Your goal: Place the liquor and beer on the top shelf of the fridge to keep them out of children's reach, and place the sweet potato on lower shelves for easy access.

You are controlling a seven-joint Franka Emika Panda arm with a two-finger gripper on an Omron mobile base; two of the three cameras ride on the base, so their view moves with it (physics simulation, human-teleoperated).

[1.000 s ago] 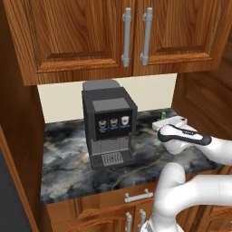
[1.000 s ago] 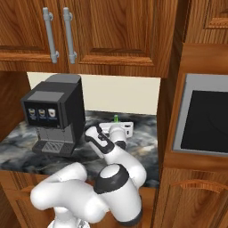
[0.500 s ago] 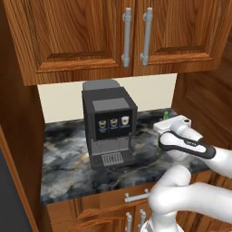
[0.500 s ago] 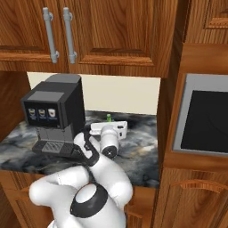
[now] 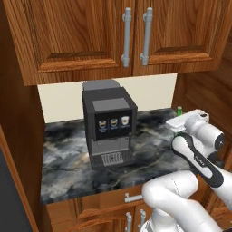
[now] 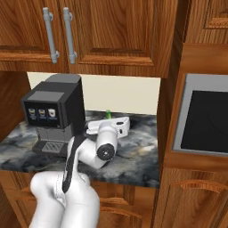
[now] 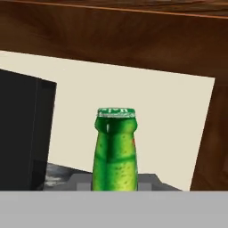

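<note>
The beer (image 7: 115, 149) sits right in the claw, green neck and cap sticking straight up out of the top of it in the hand view. The claw (image 5: 180, 123) is clamped on the bottle lower down, with only the green tip (image 6: 107, 113) poking up above the white hand in the base views. Bottle looks upright, as far as I can tell. Off to the claw's left is the black coffee machine (image 5: 109, 124), close by but not touching it. Under the claw is the dark marble counter (image 5: 68, 156); the bottle's base is hidden, so no idea if it touches. Behind the claw there's the cream wall (image 7: 173, 129), and wooden cabinets (image 6: 111, 35) overhead.
</note>
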